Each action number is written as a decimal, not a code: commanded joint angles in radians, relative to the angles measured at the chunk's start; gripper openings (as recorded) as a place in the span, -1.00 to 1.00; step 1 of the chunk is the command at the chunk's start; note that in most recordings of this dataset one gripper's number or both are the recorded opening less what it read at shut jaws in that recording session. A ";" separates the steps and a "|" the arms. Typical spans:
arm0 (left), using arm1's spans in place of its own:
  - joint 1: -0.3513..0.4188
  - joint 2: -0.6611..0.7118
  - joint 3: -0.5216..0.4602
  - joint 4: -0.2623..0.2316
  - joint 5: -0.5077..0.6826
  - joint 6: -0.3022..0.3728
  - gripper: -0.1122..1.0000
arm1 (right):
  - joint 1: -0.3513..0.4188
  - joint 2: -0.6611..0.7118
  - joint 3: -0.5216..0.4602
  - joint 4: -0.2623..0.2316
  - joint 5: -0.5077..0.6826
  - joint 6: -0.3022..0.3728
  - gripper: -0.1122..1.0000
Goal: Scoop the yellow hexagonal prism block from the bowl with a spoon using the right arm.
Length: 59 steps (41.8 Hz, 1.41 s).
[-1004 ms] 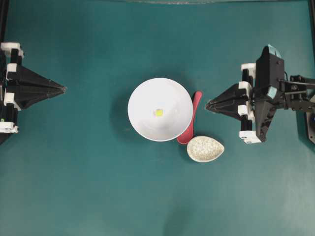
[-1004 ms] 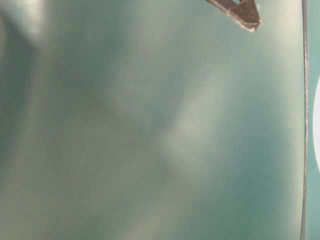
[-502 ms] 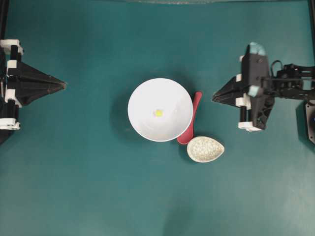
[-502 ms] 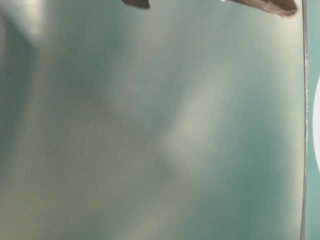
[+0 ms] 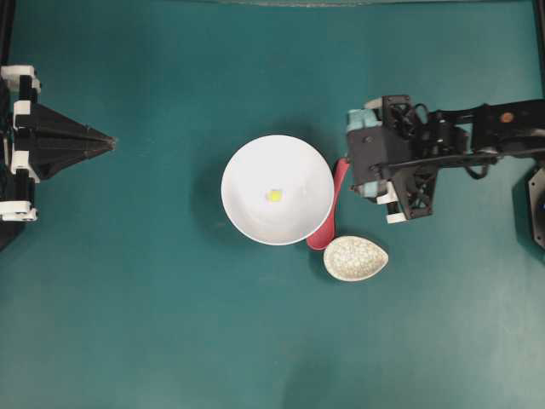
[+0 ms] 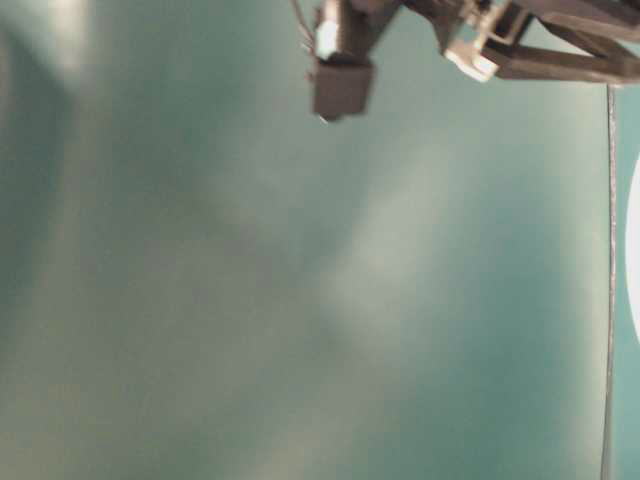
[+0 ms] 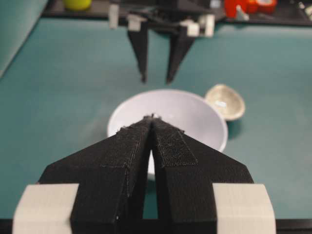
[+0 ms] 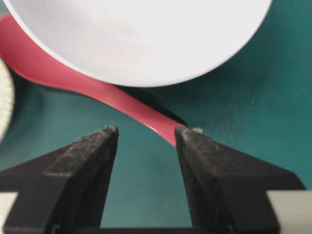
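The white bowl (image 5: 277,189) sits mid-table with the tiny yellow hexagonal prism block (image 5: 274,195) at its bottom. The pink-red spoon (image 5: 332,213) lies on the table against the bowl's right side, head partly under the rim, handle pointing away. My right gripper (image 5: 353,166) points down over the handle's end. In the right wrist view it is open (image 8: 146,130), and the spoon handle (image 8: 141,112) ends by the right finger's tip, not between the pads. My left gripper (image 5: 111,142) rests shut at the far left, empty (image 7: 152,117).
A small speckled beige dish (image 5: 355,258) lies just right of the spoon's head, close below the right wrist. From the left wrist view the right gripper (image 7: 156,80) hangs behind the bowl (image 7: 122,117). The table-level view is blurred, with arm parts (image 6: 340,80) along its top.
The right gripper came down from just right of the spoon's handle end to over it, tipped downward, and its jaws went from shut to open. The left arm stayed put.
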 commanded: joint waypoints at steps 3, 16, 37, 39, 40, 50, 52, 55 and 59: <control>0.002 0.012 -0.017 0.003 -0.009 0.000 -0.80 | -0.005 0.040 -0.034 -0.041 0.009 0.002 0.19; 0.012 0.014 -0.017 0.003 -0.009 0.000 -0.80 | -0.031 0.126 -0.048 -0.069 -0.028 0.002 0.19; 0.018 0.018 -0.015 0.003 -0.008 0.000 -0.80 | -0.037 0.170 -0.058 -0.077 -0.055 -0.003 0.19; 0.018 0.018 -0.015 0.003 -0.008 0.000 -0.80 | -0.037 0.172 -0.057 -0.078 -0.055 -0.003 0.19; 0.020 0.018 -0.015 0.002 -0.008 0.000 -0.80 | -0.037 0.172 -0.057 -0.078 -0.055 -0.003 0.19; 0.018 0.018 -0.015 0.002 -0.005 0.000 -0.80 | -0.037 0.170 -0.057 -0.078 -0.054 -0.003 0.05; 0.018 0.018 -0.015 0.003 -0.005 0.000 -0.80 | -0.037 0.170 -0.058 -0.077 -0.055 -0.003 -0.04; 0.018 0.018 -0.015 0.003 -0.005 0.000 -0.80 | -0.037 0.170 -0.057 -0.075 -0.055 -0.002 -0.17; 0.018 0.018 -0.015 0.002 -0.005 0.000 -0.80 | -0.037 0.170 -0.057 -0.075 -0.051 -0.002 -0.38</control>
